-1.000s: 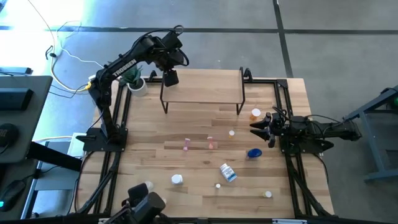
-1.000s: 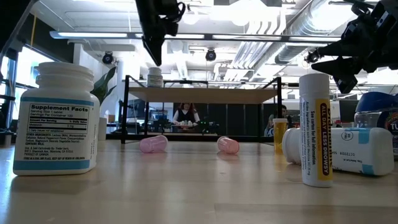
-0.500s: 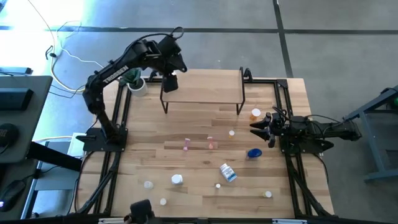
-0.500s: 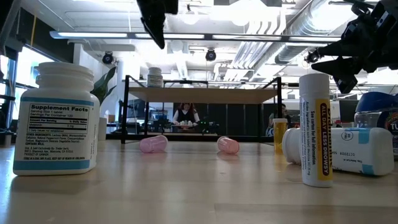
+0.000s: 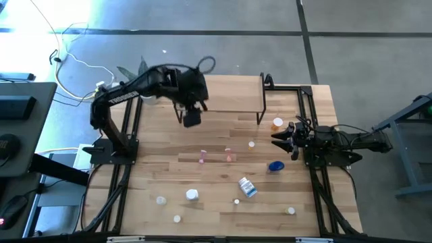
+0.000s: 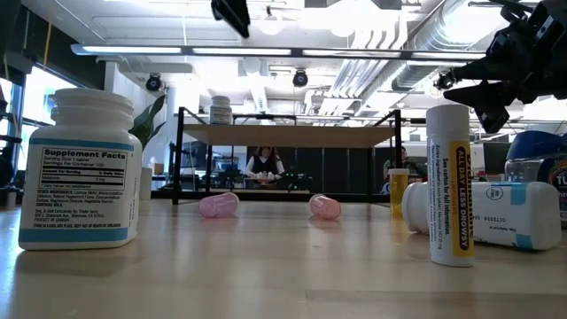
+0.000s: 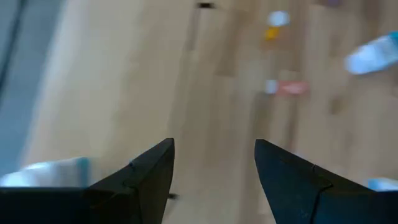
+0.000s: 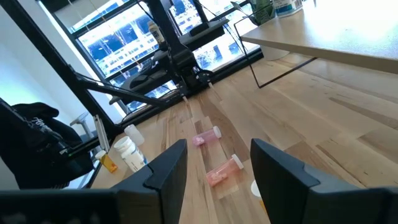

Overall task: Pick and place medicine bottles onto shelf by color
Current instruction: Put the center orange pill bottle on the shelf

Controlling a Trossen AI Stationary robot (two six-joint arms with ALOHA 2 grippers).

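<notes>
One white bottle [image 6: 221, 109] stands on the shelf [image 5: 223, 94]; two pink bottles [image 5: 202, 158] lie on the counter [image 5: 162, 169]. The left gripper [image 5: 192, 119] hovers beside the shelf, fingers apart, empty. The right gripper [image 5: 276, 139] waits near the white-capped orange bottle [image 5: 277, 123], fingers apart, empty.

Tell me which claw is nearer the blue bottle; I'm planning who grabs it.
Right. The right claw hovers just up-table of the blue bottle, near the table's right side. The left claw is much farther, by the shelf's left front leg.

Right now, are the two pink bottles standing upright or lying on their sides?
Lying on their sides. In the low view both pink bottles rest lengthwise on the tabletop, in front of the shelf.
</notes>
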